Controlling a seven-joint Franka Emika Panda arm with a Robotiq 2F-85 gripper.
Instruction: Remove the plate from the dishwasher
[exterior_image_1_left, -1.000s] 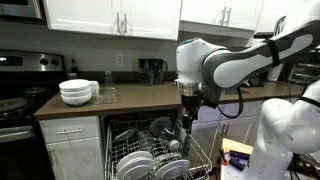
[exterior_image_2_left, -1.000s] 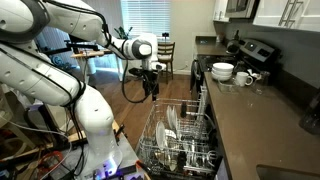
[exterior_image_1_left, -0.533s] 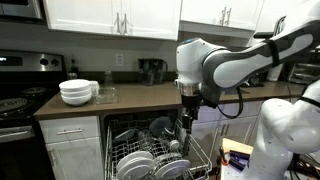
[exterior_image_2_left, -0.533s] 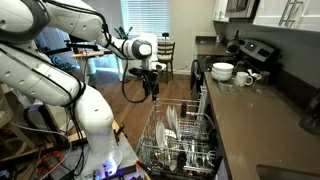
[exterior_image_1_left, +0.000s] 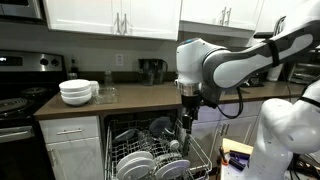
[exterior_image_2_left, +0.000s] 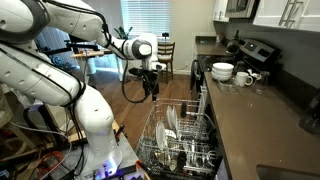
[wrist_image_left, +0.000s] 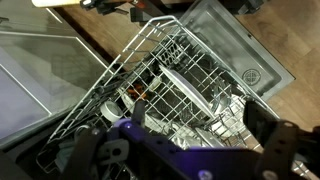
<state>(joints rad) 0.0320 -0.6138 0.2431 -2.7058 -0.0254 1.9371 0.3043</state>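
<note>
Robot hand (exterior_image_2_left: 149, 90) hangs above the pulled-out dishwasher (exterior_image_2_left: 186, 150) rack, not touching it. Finger spacing: cannot tell. White plate (exterior_image_1_left: 135, 163) stands upright in the rack among others. Bowls (exterior_image_1_left: 77, 91) sit on the bench (exterior_image_1_left: 140, 98).

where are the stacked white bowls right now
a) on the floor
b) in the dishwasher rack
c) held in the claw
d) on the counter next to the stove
d: the stacked white bowls sit on the brown counter beside the stove, while the claw hangs above the dishwasher.
</note>
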